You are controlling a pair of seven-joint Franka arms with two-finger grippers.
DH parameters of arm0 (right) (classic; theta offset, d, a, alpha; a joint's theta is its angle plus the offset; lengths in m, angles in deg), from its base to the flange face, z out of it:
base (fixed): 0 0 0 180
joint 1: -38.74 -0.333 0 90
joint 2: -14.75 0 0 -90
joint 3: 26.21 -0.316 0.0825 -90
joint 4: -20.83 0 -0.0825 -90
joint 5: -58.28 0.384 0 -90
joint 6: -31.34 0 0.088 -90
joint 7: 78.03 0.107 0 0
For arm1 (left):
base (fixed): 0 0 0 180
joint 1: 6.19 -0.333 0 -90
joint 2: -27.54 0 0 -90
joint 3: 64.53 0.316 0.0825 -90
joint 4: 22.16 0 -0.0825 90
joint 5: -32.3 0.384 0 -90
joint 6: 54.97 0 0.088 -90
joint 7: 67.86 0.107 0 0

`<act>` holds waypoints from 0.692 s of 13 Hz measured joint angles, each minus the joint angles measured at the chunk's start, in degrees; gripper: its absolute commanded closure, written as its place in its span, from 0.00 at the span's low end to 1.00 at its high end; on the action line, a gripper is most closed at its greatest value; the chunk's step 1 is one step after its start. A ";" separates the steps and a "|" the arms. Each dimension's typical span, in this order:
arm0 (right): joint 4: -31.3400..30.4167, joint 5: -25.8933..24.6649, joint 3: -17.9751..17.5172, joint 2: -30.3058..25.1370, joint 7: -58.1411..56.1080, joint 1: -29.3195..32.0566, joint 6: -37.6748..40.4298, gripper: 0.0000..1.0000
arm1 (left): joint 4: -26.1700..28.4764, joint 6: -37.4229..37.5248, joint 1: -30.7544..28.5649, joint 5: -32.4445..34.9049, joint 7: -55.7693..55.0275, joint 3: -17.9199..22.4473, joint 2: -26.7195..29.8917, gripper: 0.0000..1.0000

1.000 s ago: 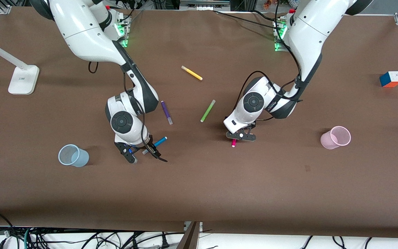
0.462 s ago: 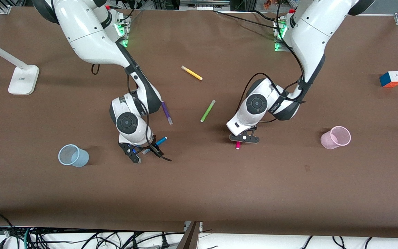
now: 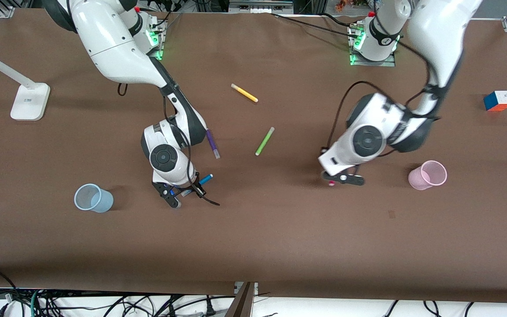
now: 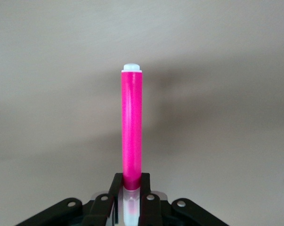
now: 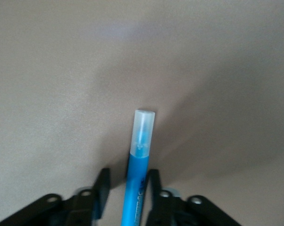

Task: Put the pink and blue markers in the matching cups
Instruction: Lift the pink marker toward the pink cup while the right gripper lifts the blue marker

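Note:
The pink marker stands out from my left gripper, which is shut on its pale cap end. In the front view that left gripper hangs over the table between the green marker and the pink cup, and only the pink marker's tip shows under it. The blue marker lies on the table beside the blue cup. My right gripper is down over it and open. In the right wrist view the blue marker lies between the right gripper's fingers, with a small gap at one finger.
A purple marker, a lime green marker and a yellow marker lie mid-table. A colour cube sits at the left arm's end. A white lamp base stands at the right arm's end.
My left gripper shut on the pink marker, lifted it and carried it toward the pink cup. My right gripper's fingers narrowed around the blue marker.

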 measured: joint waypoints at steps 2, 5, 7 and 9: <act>0.16 -1.10 0.01 0.01 -0.31 -0.03 -0.01 1.00 | -5.48 13.46 -4.00 -0.13 10.25 -0.08 1.93 1.00; 0.94 -5.11 0.55 -0.33 -3.39 0.01 2.03 1.00 | -10.92 23.12 -11.19 3.59 26.28 0.22 2.24 1.00; 1.89 -5.97 1.72 -1.92 -9.70 0.31 6.96 1.00 | -11.17 25.41 -15.98 10.68 35.80 0.32 1.82 1.00; 2.84 -6.57 3.88 -4.70 -19.10 0.78 11.71 1.00 | -11.16 25.75 -18.42 18.19 42.39 0.38 0.31 1.00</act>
